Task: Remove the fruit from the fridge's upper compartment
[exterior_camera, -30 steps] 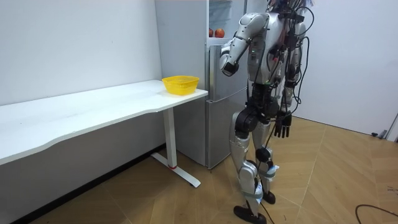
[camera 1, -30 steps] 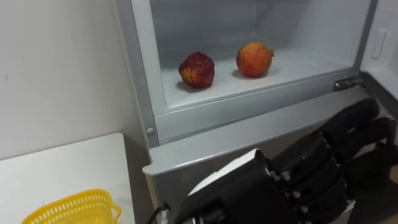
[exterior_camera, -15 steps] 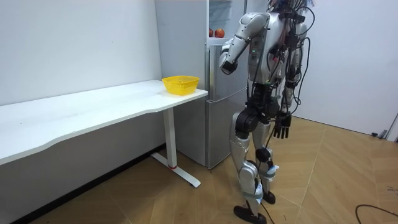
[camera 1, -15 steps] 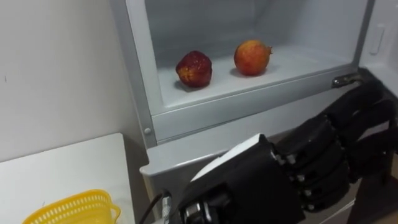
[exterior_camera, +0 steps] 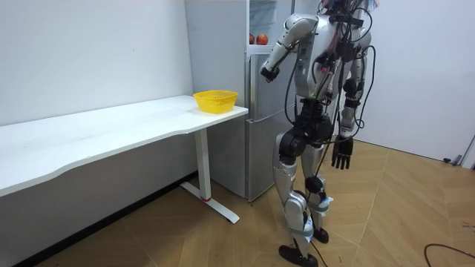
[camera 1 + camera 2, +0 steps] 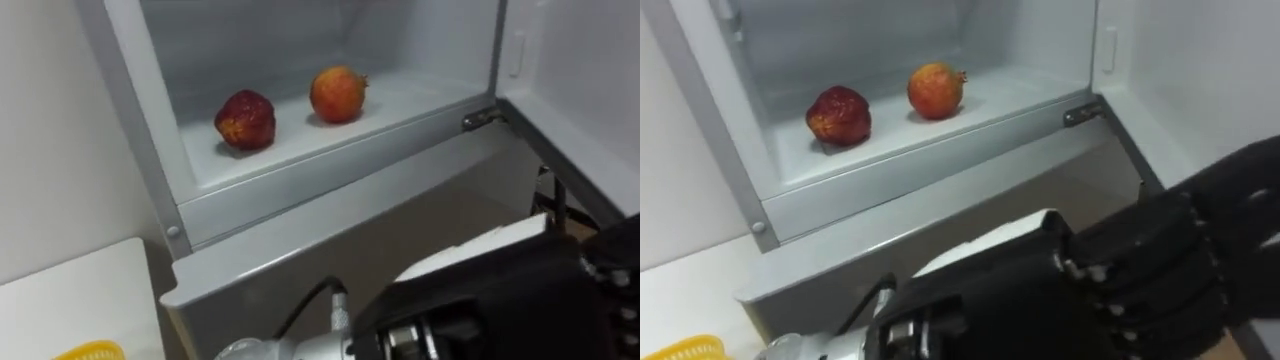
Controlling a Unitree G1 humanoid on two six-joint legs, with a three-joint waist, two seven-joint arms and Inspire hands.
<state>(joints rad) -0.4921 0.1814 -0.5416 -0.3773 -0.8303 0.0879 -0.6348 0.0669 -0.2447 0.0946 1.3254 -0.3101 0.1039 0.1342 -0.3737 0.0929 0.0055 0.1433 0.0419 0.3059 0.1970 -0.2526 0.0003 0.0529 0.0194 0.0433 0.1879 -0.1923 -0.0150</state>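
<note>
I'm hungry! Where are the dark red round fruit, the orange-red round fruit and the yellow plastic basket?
dark red round fruit (image 6: pixel 246 120), left eye view, middle of its front
orange-red round fruit (image 6: pixel 338 94), left eye view, middle of its front
yellow plastic basket (image 5: pixel 216 103), room view, its side wall

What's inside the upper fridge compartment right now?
On its shelf: a dark red fruit at left and an orange-red fruit to its right, apart. Anything higher in the compartment is cut off by the picture's top edge.
</note>
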